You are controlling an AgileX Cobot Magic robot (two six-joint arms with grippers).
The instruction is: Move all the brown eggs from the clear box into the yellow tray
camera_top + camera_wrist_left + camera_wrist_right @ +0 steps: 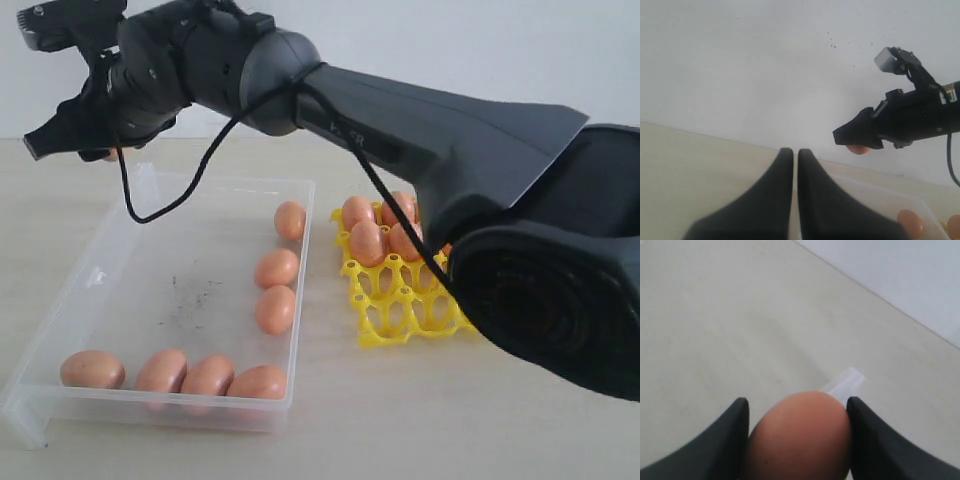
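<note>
Brown egg [800, 440] sits clamped in right gripper [797, 401], whose arm [450, 140] hides part of yellow tray [385, 312]; left gripper [794, 151] clenched.

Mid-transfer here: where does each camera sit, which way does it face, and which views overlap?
Exterior: off the arms, raised above the table, facing across the clear box and yellow tray; the right arm crosses the frame.
Left wrist: on the left arm, facing along the table toward the wall; its shut left claw shows.
Right wrist: on the right arm, facing down at the table; the right claw grips a brown egg.
Shared: left wrist also sees that claw and egg.
</note>
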